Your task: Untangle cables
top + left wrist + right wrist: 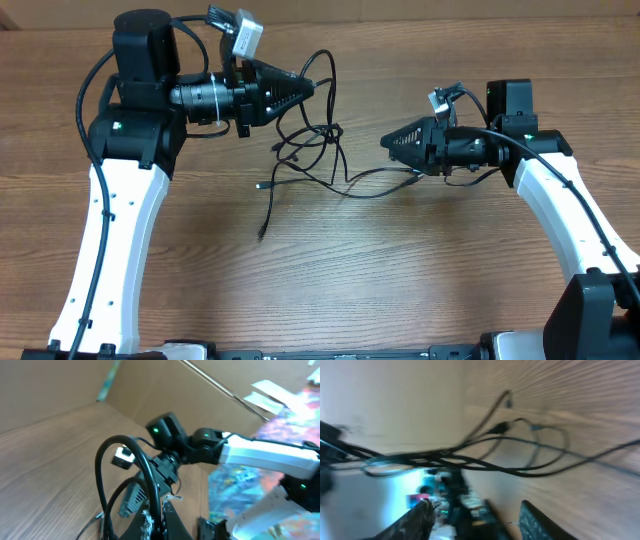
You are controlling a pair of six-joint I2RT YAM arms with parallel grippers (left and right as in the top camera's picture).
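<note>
The cables point(308, 148) are thin black cords tangled in a loose knot at the table's middle, with plug ends trailing to the front left point(262, 186). My left gripper point(306, 88) is shut on one black cable and holds a loop of it raised above the table; the left wrist view shows the cable point(150, 475) pinched between the jaws point(160, 519). My right gripper point(385, 142) is open and empty, just right of the knot. In the blurred right wrist view the cables point(470, 457) stretch ahead of its spread fingers point(477, 520).
The wooden table point(330, 270) carries only the cables. One strand point(385, 190) runs from the knot toward the right arm's underside. The thicker arm wires hang by each wrist. A cardboard wall point(150, 390) stands at the back.
</note>
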